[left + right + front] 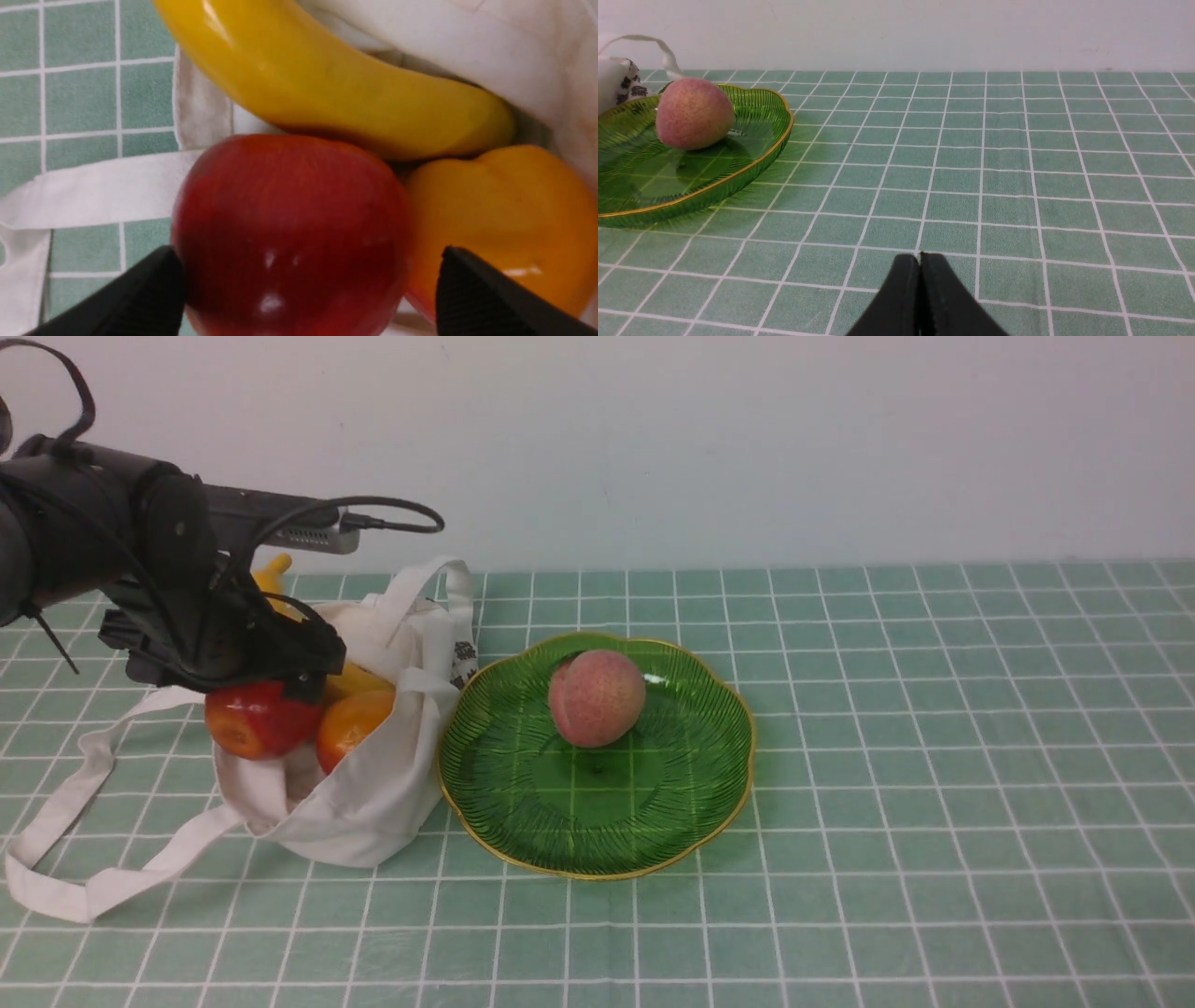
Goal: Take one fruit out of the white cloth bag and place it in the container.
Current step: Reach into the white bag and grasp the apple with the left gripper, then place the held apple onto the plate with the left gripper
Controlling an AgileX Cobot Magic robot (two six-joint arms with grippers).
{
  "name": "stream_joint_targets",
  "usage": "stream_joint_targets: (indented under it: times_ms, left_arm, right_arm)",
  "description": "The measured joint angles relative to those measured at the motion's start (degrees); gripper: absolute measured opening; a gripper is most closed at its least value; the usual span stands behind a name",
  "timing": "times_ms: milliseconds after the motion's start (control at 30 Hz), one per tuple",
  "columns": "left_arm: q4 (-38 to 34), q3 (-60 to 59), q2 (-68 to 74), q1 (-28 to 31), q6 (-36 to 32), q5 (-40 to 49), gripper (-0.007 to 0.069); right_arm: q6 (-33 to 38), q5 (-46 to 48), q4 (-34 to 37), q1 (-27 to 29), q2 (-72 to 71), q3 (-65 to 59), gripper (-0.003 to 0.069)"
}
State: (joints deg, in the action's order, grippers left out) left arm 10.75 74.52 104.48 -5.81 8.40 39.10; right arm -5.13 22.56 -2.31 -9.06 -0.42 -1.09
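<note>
Apple (257, 719) lies in the mouth of the white cloth bag (364, 803), between the parted tips of the left claw (308, 284) (right claw (920, 266) closed, well apart), with the container (597, 873) just beside the bag.

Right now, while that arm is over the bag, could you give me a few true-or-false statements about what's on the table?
A peach lies in the green dish. True.
The apple is in the dish. False: it sits in the white bag's mouth, between the left end effector's open fingers.
The right end effector is shut and empty. True.
The bag holds only the apple. False: a banana and an orange are there too.
</note>
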Motion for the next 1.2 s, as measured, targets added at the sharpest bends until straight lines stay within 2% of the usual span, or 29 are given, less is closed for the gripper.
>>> stream_joint_targets:
  times_ms: [100,200,500,800,1000,1100,1200]
  left_arm:
    - [0.51,0.00,1.77,0.00,0.00,-0.49,0.0659]
    - [0.77,0.04,2.98,0.00,0.39,-0.67,0.0591]
    - [2.12,0.06,1.41,0.00,1.93,0.13,0.0590]
    - [2.99,0.11,-13.27,-0.07,2.73,5.93,0.0590]
    - [-6.99,0.13,-19.68,-2.11,1.03,12.08,0.0590]
    - [-12.66,0.20,-20.04,-4.93,-1.20,13.06,0.0590]
    - [-19.83,0.20,-18.81,-10.86,-4.55,13.20,0.0590]
  right_arm:
    - [0.00,0.00,0.00,0.00,0.00,0.00,-0.0015]
    - [0.00,0.00,0.00,0.00,0.00,0.00,-0.0015]
    - [0.00,0.00,0.00,0.00,0.00,0.00,-0.0015]
    - [0.00,0.00,0.00,0.00,0.00,0.00,-0.0015]
    - [0.00,0.00,0.00,0.00,0.00,0.00,-0.0015]
    - [0.00,0.00,0.00,0.00,0.00,0.00,-0.0015]
    - [0.00,0.00,0.00,0.00,0.00,0.00,-0.0015]
